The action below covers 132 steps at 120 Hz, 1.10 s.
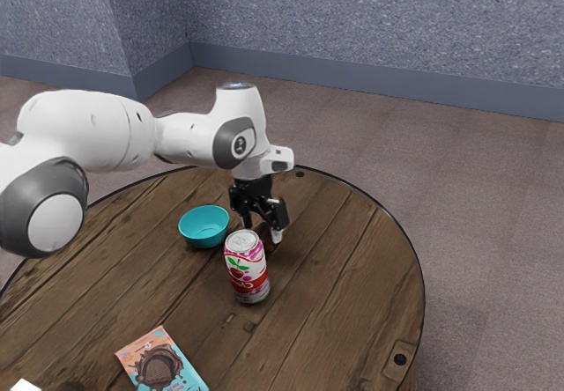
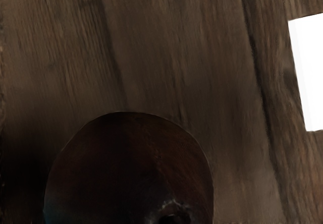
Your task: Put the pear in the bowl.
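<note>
Setting: grey-blue speckled walls, pale floor and a round wooden tabletop point(image 1: 361, 268), dark-rimmed. Your gripper point(image 1: 263, 224) is low, towards the tabletop's far rim.

Item, pear point(image 2: 128, 168): dark, rounded, in or just under your hand; whether it touches the wood, you cannot tell.

Item, fingers: you cannot tell whether they are clamped on the fruit or merely around it.

Item, bowl point(image 1: 204, 226): teal, upright, beside the gripper towards the exterior view's left.

Item, soda can point(image 1: 247, 269): upright, near both, on the camera's side.

Item, carton point(image 1: 161, 362): lying flat, towards the near rim.

Hazards: the pear's curved flank may roll or slip if your grip lands off-centre. A low sideways carry could strike the bowl's wall and shove it, or topple the can, since both stand close. The white block point(image 2: 309, 72) is far off, unlikely to be nudged. Release over the bowl's lip would likely tip the fruit out.

Views compared: the exterior view gives you the bowl, can and spacing for the carry; the wrist view gives you the pear's rounded outline and darker end, plus your pale fingertip beside it.
</note>
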Tool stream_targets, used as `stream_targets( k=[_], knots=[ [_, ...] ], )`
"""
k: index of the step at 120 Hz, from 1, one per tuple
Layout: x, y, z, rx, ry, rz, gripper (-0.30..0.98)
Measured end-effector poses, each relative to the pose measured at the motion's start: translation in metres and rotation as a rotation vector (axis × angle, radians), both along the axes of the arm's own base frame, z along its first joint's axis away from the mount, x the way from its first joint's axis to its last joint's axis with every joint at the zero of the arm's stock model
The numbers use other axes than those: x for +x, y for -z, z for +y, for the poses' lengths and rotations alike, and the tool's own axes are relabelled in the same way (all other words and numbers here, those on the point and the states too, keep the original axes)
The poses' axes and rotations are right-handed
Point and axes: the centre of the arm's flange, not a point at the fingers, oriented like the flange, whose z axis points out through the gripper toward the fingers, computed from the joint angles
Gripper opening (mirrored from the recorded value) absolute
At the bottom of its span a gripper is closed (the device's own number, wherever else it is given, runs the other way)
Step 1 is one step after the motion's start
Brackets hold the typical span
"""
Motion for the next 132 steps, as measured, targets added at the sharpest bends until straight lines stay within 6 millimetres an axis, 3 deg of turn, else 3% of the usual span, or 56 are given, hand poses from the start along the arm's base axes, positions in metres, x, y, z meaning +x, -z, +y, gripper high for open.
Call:
stream_targets(
  k=[30, 82, 111, 132],
  knots=[
    [0.007, 0.025, 0.003, 0.007, -0.042, -0.014, 0.62],
    [0.011, 0.037, 0.003, -0.004, -0.087, -0.029, 0.44],
    [0.012, 0.031, 0.009, 0.012, -0.098, -0.040, 0.30],
    [0.015, 0.009, 0.018, 0.042, -0.109, -0.066, 0.17]
  ],
)
